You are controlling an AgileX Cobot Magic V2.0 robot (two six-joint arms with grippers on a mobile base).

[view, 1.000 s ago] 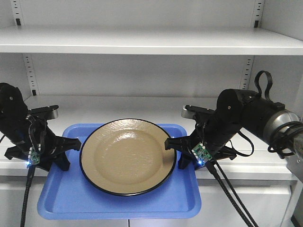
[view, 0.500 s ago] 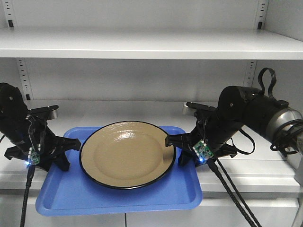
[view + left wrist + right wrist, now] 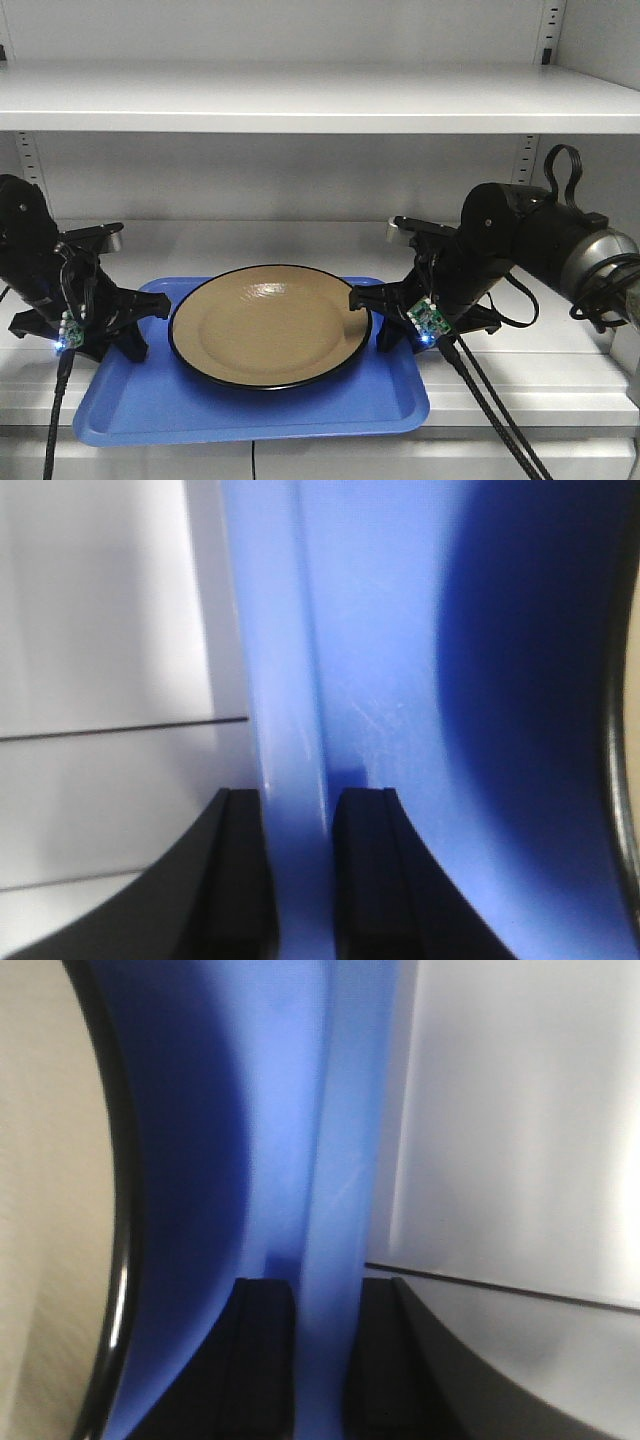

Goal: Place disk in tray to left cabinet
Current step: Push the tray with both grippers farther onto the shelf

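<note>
The tan disk (image 3: 268,323) with its black rim lies in the blue tray (image 3: 250,410). The tray is held over the lower shelf (image 3: 560,370) of the left cabinet, its front part past the shelf's edge. My left gripper (image 3: 140,325) is shut on the tray's left rim (image 3: 285,730), one finger on each side of it. At the other end, my right gripper (image 3: 385,320) is shut on the tray's right rim (image 3: 335,1180) the same way. The disk's edge (image 3: 60,1210) shows at the left of the right wrist view, and the disk's rim (image 3: 625,780) at the right of the left wrist view.
An upper shelf (image 3: 320,100) spans the cabinet above the arms. Perforated strips (image 3: 522,160) run up the back wall. The right arm's cables (image 3: 490,410) hang down past the shelf's front edge. Cabinet doors (image 3: 400,460) lie below.
The tray with the disk has gone farther back over the lower shelf and flattened out. Both grippers keep their hold on the rims.
</note>
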